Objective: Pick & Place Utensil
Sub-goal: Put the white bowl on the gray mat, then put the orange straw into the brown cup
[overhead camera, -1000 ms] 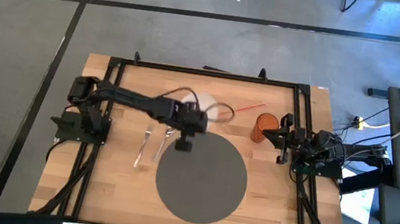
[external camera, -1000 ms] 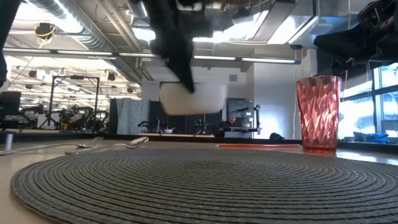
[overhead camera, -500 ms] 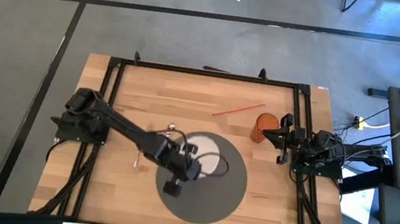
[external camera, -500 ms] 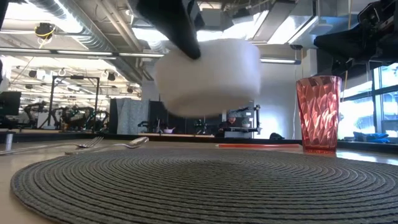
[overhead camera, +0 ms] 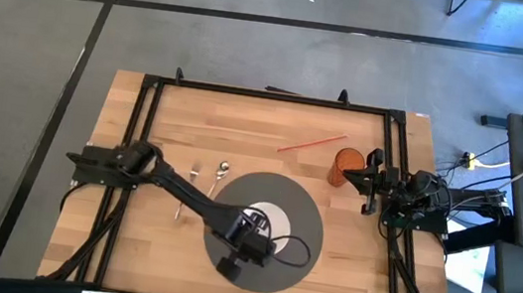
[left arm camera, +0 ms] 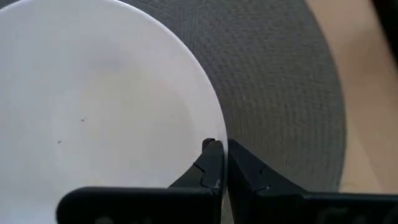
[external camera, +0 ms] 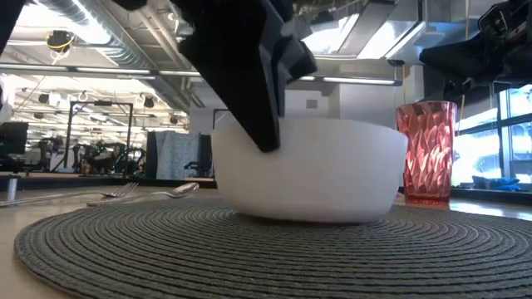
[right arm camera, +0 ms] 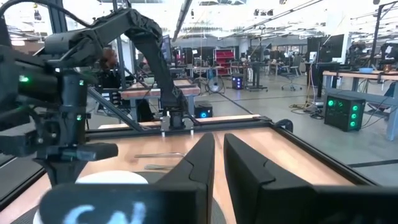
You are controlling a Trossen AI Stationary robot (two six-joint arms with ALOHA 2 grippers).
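The bowl's [left arm camera: 93, 112] rim is pinched by the left gripper [left arm camera: 219, 149], fingers nearly closed, on the mat [overhead camera: 308, 217]. One fork [overhead camera: 185, 193] and one spoon [overhead camera: 218, 177] lie left of it. One cup [overhead camera: 346, 165] stands by the parked right gripper [overhead camera: 373, 181], fingers closed.

Robotics lab (workbenches [right arm camera: 348, 74], ceiling ducts [external camera: 100, 25])

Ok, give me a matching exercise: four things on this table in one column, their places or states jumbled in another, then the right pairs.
Things:
1. white bowl
2. red cup
3. fork and spoon
4. red straw

Places or states:
A. lying side by side on the wood just left of the grey mat
B. on the mat, rim pinched by the left gripper
C. lying on bare wood at the far side
D. standing upright near the waiting right gripper

Pairs: 1-B, 2-D, 3-A, 4-C
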